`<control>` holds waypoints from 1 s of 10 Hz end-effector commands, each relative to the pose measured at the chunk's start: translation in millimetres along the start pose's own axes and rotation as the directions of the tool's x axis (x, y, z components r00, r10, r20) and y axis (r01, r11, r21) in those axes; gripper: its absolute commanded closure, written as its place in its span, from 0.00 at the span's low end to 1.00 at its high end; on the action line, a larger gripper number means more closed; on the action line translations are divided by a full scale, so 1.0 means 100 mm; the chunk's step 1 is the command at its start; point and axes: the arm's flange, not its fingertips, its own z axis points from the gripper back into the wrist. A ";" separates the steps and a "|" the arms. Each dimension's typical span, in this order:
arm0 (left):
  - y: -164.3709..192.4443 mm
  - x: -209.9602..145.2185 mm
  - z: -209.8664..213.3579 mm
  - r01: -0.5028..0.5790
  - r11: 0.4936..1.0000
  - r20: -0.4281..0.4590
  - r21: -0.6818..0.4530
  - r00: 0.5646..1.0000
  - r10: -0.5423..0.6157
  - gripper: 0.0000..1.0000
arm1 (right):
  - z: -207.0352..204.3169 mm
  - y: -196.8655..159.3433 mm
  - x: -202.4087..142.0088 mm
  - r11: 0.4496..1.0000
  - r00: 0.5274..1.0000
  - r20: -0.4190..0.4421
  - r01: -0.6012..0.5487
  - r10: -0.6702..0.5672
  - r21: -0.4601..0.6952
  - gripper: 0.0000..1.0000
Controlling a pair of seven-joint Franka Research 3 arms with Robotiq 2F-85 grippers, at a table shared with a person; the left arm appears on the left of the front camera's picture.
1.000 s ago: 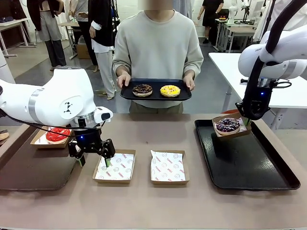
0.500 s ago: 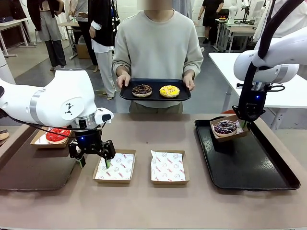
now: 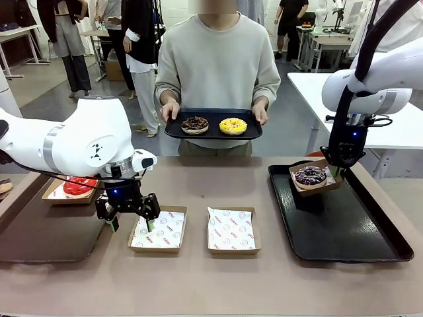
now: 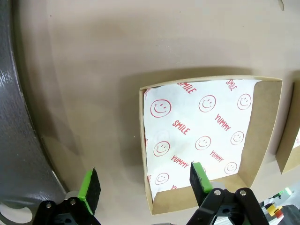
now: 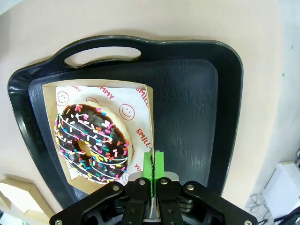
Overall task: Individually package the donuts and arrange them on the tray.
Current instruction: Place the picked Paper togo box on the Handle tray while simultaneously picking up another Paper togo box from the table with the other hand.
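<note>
Right fingers [image 3: 340,170] [image 5: 153,165]: mine, together, clamped on one side wall of a paper-lined carton [image 3: 318,178] [image 5: 143,101]. Dark brown donut [image 3: 310,175] [image 5: 91,143], sprinkled: lying in that carton, over the far end of the black tray [image 3: 344,228] [image 5: 197,93], near its handle; whether the carton touches the tray I cannot tell. Left fingers [image 3: 148,214] [image 4: 200,177]: mine, apart, straddling the wall farthest from the black tray on an empty carton [image 3: 158,230] [image 4: 201,136] lined with smiley-print paper, one pad inside and one outside on the tabletop [image 3: 198,277]. Second empty carton [image 3: 231,231]: between the first and the black tray. Red donut [image 3: 79,185]: boxed, farthest left of the black tray, on a dark tray [image 3: 39,231]. Brown donut [image 3: 195,123] and yellow donut [image 3: 234,125]: side by side on a serving tray [image 3: 213,134] held in a person's hands beyond the tabletop's far edge, left of the black tray.
</note>
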 end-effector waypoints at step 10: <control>-0.04 0.10 0.01 -0.067 0.996 0.017 0.057 0.998 0.066 1.00 | 0.02 -0.04 0.00 0.998 0.999 -0.004 -0.047 0.048 0.042 0.00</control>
